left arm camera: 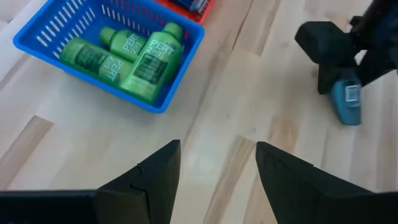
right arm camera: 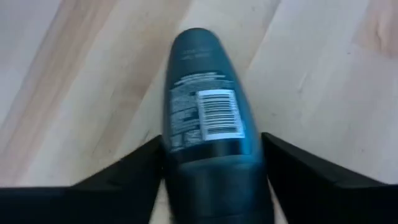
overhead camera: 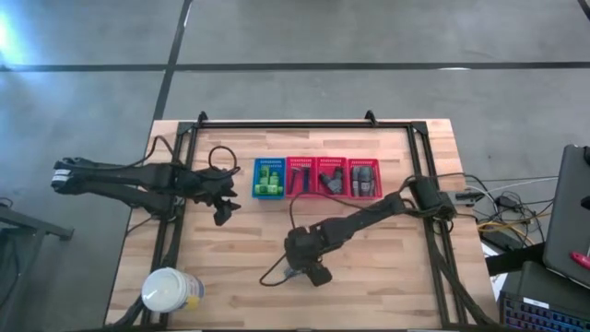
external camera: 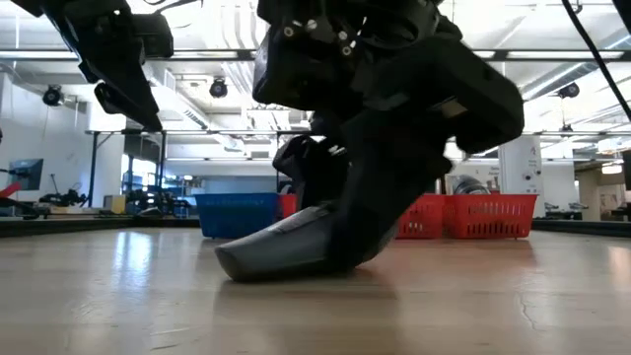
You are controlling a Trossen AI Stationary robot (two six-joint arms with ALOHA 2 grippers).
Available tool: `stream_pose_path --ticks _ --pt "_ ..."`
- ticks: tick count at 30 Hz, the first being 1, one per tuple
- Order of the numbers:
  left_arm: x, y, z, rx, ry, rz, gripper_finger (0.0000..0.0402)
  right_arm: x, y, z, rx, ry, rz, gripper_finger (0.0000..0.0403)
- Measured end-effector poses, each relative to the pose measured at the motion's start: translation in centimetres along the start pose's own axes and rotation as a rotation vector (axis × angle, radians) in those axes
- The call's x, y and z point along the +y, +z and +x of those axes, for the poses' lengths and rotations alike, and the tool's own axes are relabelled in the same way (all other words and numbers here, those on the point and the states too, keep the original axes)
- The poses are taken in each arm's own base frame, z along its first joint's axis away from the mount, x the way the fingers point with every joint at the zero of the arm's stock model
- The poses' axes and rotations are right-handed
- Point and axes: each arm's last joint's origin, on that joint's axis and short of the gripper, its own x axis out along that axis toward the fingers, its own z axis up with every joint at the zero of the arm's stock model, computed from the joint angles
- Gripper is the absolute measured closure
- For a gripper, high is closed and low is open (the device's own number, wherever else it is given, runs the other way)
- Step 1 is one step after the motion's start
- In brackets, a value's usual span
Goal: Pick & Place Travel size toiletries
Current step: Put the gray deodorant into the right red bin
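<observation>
Right gripper (overhead camera: 297, 269): low at table's (overhead camera: 387, 286) near centre, fingers closing around dark teal oval container (right arm camera: 202, 112) lying on the wood | Left gripper (left arm camera: 217, 180): fingers apart, hovering just left of blue basket (overhead camera: 268, 178) holding green bottles (left arm camera: 134, 56).
</observation>
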Motion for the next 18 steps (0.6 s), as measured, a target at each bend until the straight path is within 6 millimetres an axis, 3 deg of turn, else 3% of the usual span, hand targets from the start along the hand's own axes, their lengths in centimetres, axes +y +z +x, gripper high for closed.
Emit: stream_pose_path --ticks 3,8,13,16,18 --pt "0.0 0.0 -0.3 -0.010 -0.009 -0.001 0.0188 -0.1 -0.1 -0.4 0.028 -0.004 0.021 0.0202" --pt "0.1 -0.1 -0.9 -0.035 -0.022 -0.003 0.0188 -0.9 -0.8 -3.4 0.112 -0.084 0.137 0.0201" --pt "0.3 0.0 -1.5 -0.089 0.006 -0.007 0.0188 -3.0 -2.8 -11.7 0.124 -0.288 0.446 0.0201" --pt "0.5 0.1 -1.8 -0.134 0.052 -0.011 0.0188 -4.1 -6.4 -16.5 0.108 -0.429 0.817 0.0201" --pt "0.6 0.2 -1.9 -0.163 0.088 -0.015 0.0188 -4.7 -9.7 -18.9 0.064 -0.504 1.177 0.0201"
